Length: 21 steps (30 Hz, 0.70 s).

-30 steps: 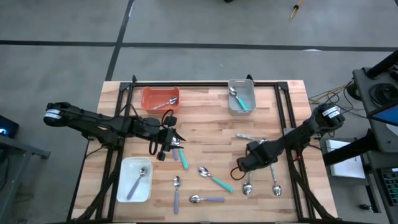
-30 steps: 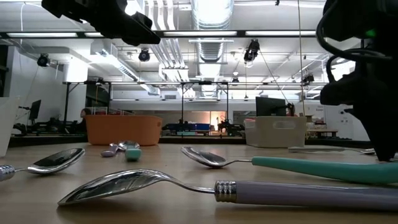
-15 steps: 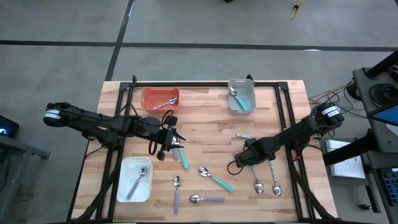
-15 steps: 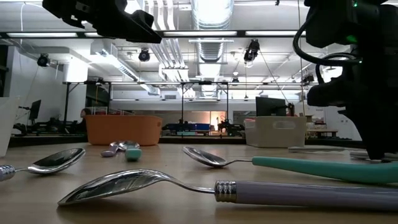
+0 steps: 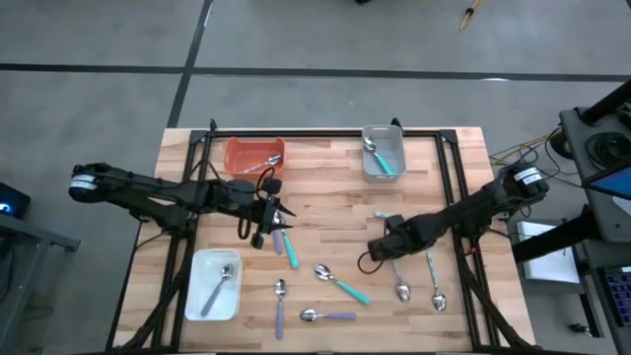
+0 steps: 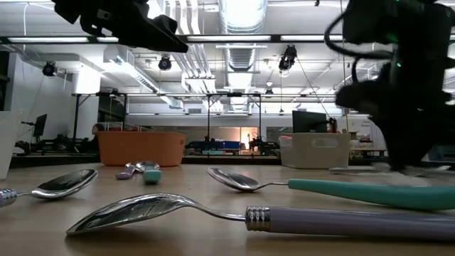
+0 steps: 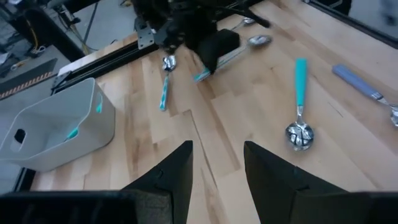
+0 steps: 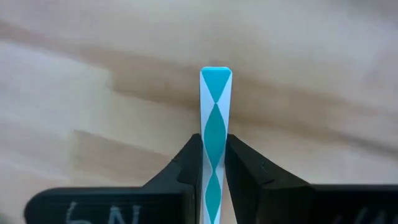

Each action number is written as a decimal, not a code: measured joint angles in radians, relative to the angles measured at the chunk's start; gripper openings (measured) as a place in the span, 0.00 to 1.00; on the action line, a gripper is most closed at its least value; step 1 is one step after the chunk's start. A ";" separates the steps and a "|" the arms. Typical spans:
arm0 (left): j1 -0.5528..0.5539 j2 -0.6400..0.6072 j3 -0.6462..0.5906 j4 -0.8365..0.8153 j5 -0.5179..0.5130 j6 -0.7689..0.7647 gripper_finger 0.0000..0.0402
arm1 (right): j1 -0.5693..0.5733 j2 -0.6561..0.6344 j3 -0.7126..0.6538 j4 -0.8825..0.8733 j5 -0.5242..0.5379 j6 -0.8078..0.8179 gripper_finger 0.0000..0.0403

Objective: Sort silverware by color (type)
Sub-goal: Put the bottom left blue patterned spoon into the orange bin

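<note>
Spoons with teal or lavender handles lie scattered on the wooden table (image 5: 325,197). Among them are a teal one (image 5: 287,248), another teal one (image 5: 342,285) and two lavender ones (image 5: 279,304) (image 5: 328,316). My right gripper (image 8: 214,140), right of centre in the high view (image 5: 387,247), is shut on a spoon (image 5: 399,281) whose handle has a teal-and-white diamond pattern. My left gripper (image 7: 217,168) hangs open over the table's middle (image 5: 268,229), holding nothing. My right gripper pinches the spoon's slim patterned handle (image 8: 215,118) between its two fingers, a little short of the free end (image 8: 216,72), which sticks out past the fingertips. The fingers come steeply from above, across the handle (image 7: 224,56). The spoon lies about level; I cannot tell whether its bowl (image 7: 258,40) touches the table.
An orange tray (image 5: 254,156) and a grey tray (image 5: 383,153) stand at the far edge, a white tray (image 5: 214,284) at the near left, each with a spoon in it. Two more spoons (image 5: 436,286) (image 5: 390,215) lie close to my right gripper.
My right gripper has moved toward the table's far left and risen a little. The patterned spoon under it has shifted along with it, its bowl now farther from the near edge.
</note>
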<state>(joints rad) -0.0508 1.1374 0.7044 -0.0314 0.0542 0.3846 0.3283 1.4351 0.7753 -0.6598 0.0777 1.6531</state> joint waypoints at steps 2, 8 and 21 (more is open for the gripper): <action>0.001 0.000 0.000 0.019 0.024 0.008 0.31 | -0.006 -0.040 0.000 0.006 0.053 -0.025 0.10; 0.002 0.000 -0.006 0.093 0.043 0.011 0.31 | -0.048 -0.132 0.002 0.113 0.215 -0.182 0.10; 0.002 0.000 -0.007 0.110 0.043 -0.027 0.31 | -0.133 -0.156 0.002 0.332 0.627 -0.597 0.10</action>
<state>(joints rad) -0.0486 1.1378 0.6975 0.0784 0.0971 0.3576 0.1950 1.2796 0.7769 -0.3283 0.7050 1.0562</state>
